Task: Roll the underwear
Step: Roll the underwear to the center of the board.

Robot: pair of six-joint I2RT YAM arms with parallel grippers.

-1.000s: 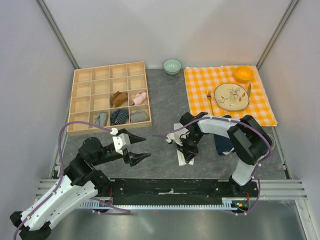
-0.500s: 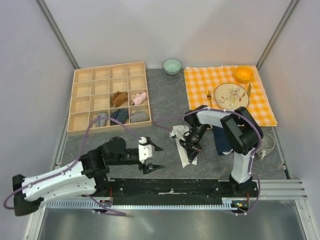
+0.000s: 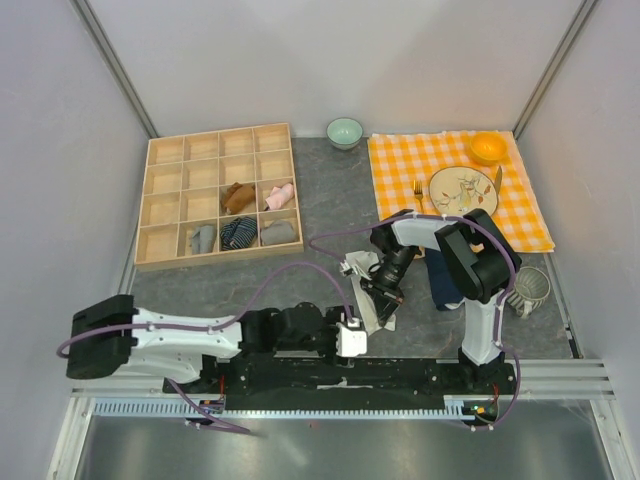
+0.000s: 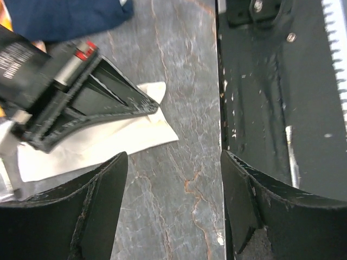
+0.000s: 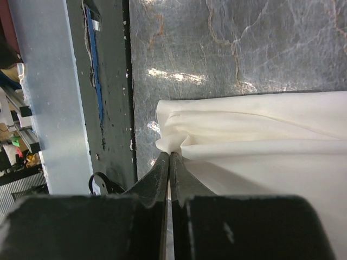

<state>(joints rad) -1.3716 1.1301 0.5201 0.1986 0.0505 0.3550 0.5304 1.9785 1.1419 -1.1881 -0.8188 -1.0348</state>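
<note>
The cream-white underwear (image 3: 369,316) lies flattened on the grey table in front of the arms' bases. My right gripper (image 3: 383,298) is shut on its near edge; the right wrist view shows the closed tips (image 5: 171,155) pinching a bunched fold of the cream cloth (image 5: 260,141). My left gripper (image 3: 358,336) lies low by the near rail, open and empty, just left of that cloth. In the left wrist view its fingers (image 4: 92,211) stand wide apart over bare table, with the cloth's corner (image 4: 114,142) ahead. The rust-brown underwear (image 3: 237,197) sits in a tray compartment.
A wooden compartment tray (image 3: 165,190) at back left holds a dark striped sock bundle (image 3: 238,232) and other small rolls. An orange checked cloth (image 3: 520,215) with plate and orange bowl lies at back right. A navy cloth (image 3: 447,285), a mug (image 3: 530,290) and a green bowl (image 3: 345,131) are also there.
My left arm has swung down and right along the near edge, bringing its open gripper from near the tray to beside the cream cloth. My right gripper stays shut on the cloth.
</note>
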